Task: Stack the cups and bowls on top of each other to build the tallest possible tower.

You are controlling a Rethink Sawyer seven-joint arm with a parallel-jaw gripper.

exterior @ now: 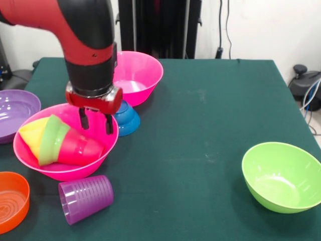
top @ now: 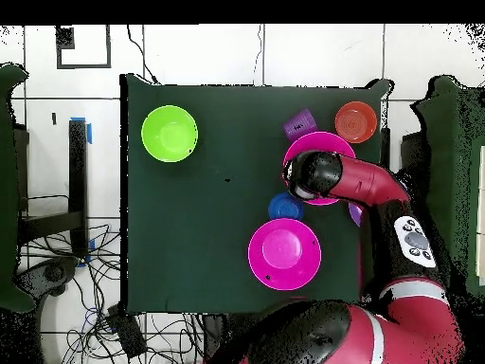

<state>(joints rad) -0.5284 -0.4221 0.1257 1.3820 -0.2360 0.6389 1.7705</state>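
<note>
My gripper point(exterior: 96, 122) is open and empty, with its fingertips inside the near hot pink bowl point(exterior: 65, 170). In that bowl the yellow-orange cup point(exterior: 31, 134), the small green bowl point(exterior: 52, 140) and the red cup point(exterior: 81, 148) lie on their sides, nested together. The ridged purple cup point(exterior: 85, 198) lies on its side on the cloth in front of that bowl. The small blue bowl point(exterior: 127, 118) sits upside down beside the gripper. The second pink bowl point(exterior: 136, 75) stands behind it. In the overhead view the arm hides the gripper and part of the pink bowl point(top: 322, 139).
The wide purple bowl point(exterior: 15, 110) is at the left edge and the shallow orange bowl point(exterior: 11, 201) is at the near left corner. The lime green bowl point(exterior: 281, 175) stands alone at the near right and also shows in the overhead view point(top: 170, 133).
</note>
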